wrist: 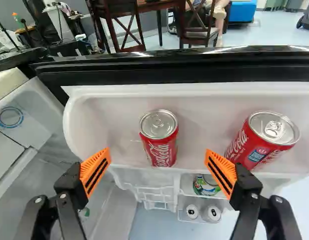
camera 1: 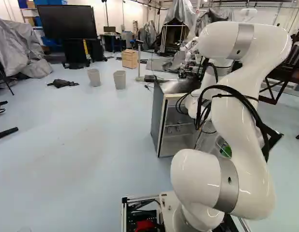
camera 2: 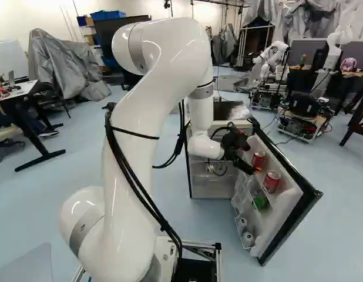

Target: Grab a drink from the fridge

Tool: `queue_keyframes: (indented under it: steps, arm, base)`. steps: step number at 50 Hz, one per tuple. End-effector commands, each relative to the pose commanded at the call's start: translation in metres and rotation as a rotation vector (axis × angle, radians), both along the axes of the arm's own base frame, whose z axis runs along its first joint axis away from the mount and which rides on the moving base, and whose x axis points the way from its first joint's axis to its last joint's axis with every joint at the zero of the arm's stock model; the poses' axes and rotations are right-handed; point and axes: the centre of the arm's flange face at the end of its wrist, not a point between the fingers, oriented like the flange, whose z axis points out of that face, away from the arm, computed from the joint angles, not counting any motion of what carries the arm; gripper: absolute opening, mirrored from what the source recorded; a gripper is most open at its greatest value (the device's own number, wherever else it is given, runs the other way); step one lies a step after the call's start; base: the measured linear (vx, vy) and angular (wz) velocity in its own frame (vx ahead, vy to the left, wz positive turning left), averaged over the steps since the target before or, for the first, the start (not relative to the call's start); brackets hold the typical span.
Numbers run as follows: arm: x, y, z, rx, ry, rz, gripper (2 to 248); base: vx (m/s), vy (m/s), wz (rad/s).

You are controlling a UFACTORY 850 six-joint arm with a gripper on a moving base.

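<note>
- In the left base view we see our arm rising right of the middle, with the fridge on the floor beyond it, partly hidden by the arm. Shelves show inside the fridge.
- Farther off in that view, we see two grey bins standing apart on the floor, a wooden box behind them, and a big dark screen at the left.
- In the right base view we find the fridge door swung open, and our gripper over the inner side of it, by its upper shelf.
- The two red cans there are ours to grab from: the first red can is near the gripper, the second red can just beside the first. Below them we make out a green can, and lower still two white-topped cans.
- At the back of that view, another robot stands near dark partitions.
- In the wrist view we see our fingers spread wide, with nothing pinched. The first red can stands upright ahead of the gap between them, on the door shelf. The second leans beyond one finger, which partly overlaps it; we cannot tell whether they touch.
</note>
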Motion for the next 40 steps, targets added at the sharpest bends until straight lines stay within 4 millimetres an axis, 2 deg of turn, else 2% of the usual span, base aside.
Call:
queue_keyframes:
  steps: [40]
  arm:
    - [0.004,-0.018,-0.002,-0.007,-0.013,-0.027,247]
  base:
    - [0.0,0.0,0.0]
